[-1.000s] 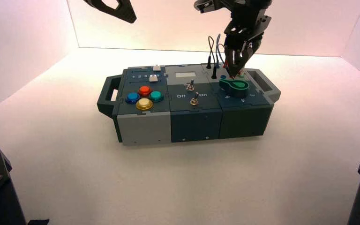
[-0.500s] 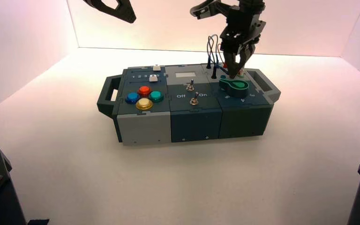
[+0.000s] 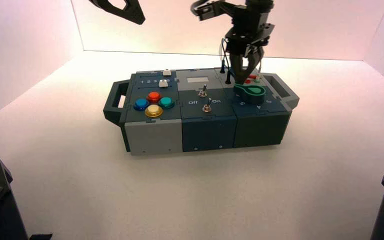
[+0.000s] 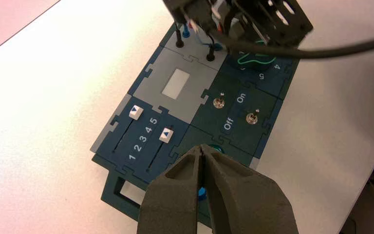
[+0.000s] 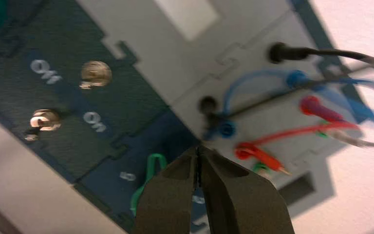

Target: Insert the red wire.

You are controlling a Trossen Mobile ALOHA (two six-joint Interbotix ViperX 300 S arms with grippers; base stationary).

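One red wire near right claw over box; left claw well apart.

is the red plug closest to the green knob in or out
Out: the red plug lies on its side, its bare pin showing in the right wrist view.

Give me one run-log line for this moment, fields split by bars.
right gripper: over wire panel, empty | red wire: one plug lying over, pin bare | left gripper: idle, left
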